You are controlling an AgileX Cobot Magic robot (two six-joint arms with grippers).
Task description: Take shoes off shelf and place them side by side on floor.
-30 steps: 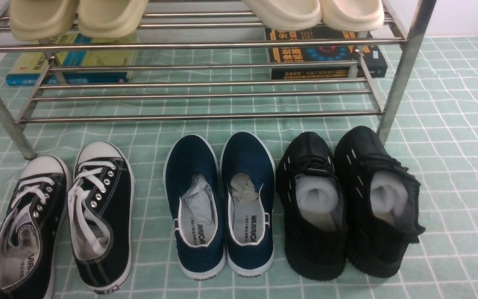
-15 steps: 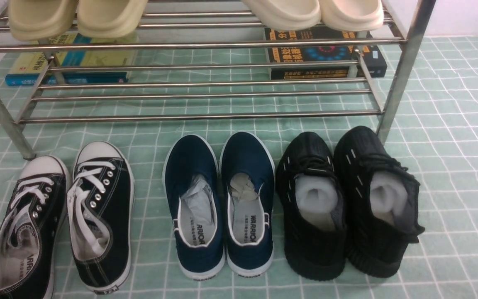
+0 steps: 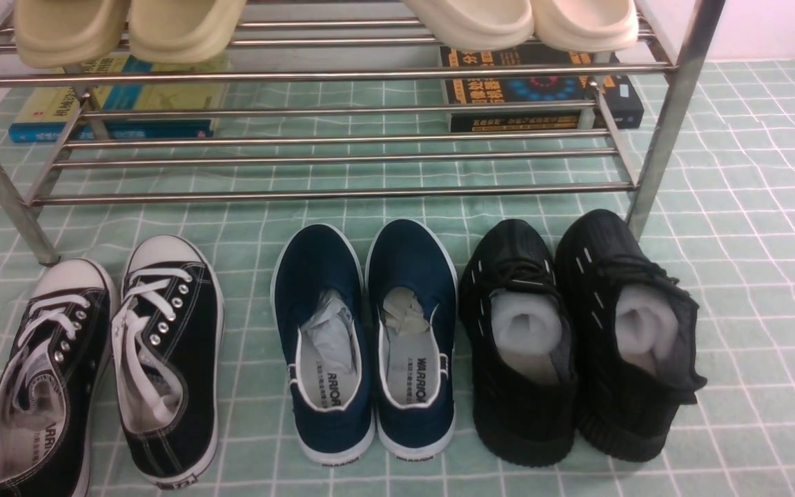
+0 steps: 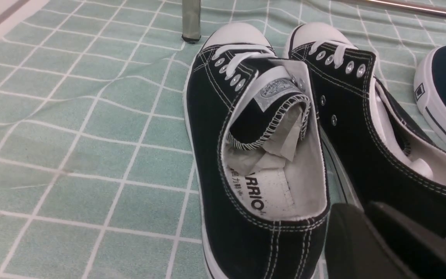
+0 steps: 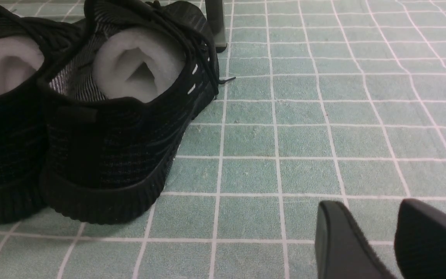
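Observation:
Both black canvas shoes with white laces stand side by side on the mint-green floor point(image 3: 749, 276), one point(image 3: 45, 373) at the far left and the other point(image 3: 170, 359) next to it, toes toward the chrome shelf point(image 3: 328, 193). In the left wrist view my left gripper point(image 4: 356, 207) hovers behind the heels of the two shoes point(image 4: 215, 128) point(image 4: 362, 128), fingers nearly together with nothing between them. My right gripper point(image 5: 366, 207) is open over bare floor, to the right of the black knit sneakers point(image 5: 122, 135).
Navy slip-ons point(image 3: 363, 338) and black knit sneakers point(image 3: 577, 338) stand in the same row on the floor. Pale slippers point(image 3: 128, 27) point(image 3: 522, 21) sit on the shelf's upper tier. Books point(image 3: 114, 103) point(image 3: 542, 90) lie under it. A shelf leg point(image 4: 191, 19) stands just beyond the canvas shoes' toes.
The dark tip of my left gripper at the bottom left corner of the front view has drawn back a little. The shoes have not moved.

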